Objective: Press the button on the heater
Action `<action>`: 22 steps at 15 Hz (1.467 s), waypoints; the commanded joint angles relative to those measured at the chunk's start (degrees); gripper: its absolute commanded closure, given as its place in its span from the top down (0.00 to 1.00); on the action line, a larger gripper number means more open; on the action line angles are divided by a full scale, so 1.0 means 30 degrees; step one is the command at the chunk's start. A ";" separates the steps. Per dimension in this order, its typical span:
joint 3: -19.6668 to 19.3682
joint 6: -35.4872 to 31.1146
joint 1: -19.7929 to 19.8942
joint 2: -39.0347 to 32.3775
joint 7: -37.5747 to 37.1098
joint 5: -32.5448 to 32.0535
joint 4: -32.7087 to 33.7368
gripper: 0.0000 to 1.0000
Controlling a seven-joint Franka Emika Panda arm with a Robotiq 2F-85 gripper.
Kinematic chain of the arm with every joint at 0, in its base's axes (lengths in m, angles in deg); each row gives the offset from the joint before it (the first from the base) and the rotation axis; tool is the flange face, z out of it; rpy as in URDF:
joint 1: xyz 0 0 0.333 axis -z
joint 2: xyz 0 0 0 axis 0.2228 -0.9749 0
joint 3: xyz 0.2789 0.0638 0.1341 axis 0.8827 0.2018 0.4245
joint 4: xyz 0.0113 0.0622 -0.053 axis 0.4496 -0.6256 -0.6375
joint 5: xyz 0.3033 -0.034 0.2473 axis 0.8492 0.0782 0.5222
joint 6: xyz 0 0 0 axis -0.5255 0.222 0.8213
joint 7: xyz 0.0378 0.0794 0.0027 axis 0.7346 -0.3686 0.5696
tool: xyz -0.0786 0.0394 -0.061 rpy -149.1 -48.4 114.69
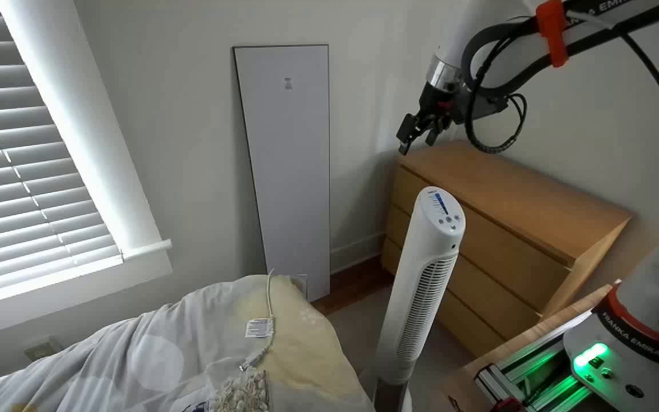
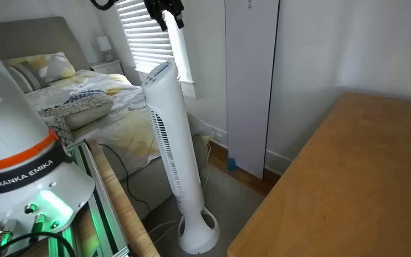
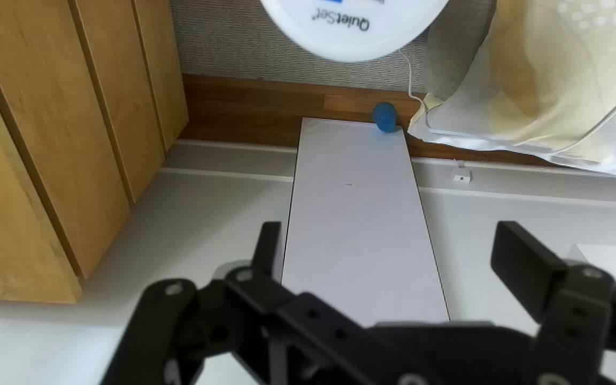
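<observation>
Heater (image 3: 355,31): I'm reading "QuietSet" upside down, wrist view
Arm base (image 2: 30,191): showing "FRANKA EMIKA", both exterior views
Gripper (image 3: 387,235): jaws standing wide apart, holding nothing

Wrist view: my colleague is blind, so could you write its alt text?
An open, empty black gripper spans the bottom of this upside-down picture, before a pale panel propped against a wall. The top edge crops the heater's round white top, lettered QuietSet; a wooden dresser is at left, yellow-and-white bedding at right.

both exterior views look down, sharing the heater (image 1: 417,289); the wrist view faces the panel (image 3: 359,224).
</observation>
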 commanded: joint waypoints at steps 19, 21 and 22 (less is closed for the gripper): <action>-0.3599 0.9128 -0.0943 -0.5468 1.2626 0.3501 0.7305 1.00; -0.3681 0.9325 -0.0799 -0.6218 1.4791 0.4161 0.7419 1.00; -0.3721 0.9387 -0.0690 -0.6563 1.5938 0.4447 0.7465 1.00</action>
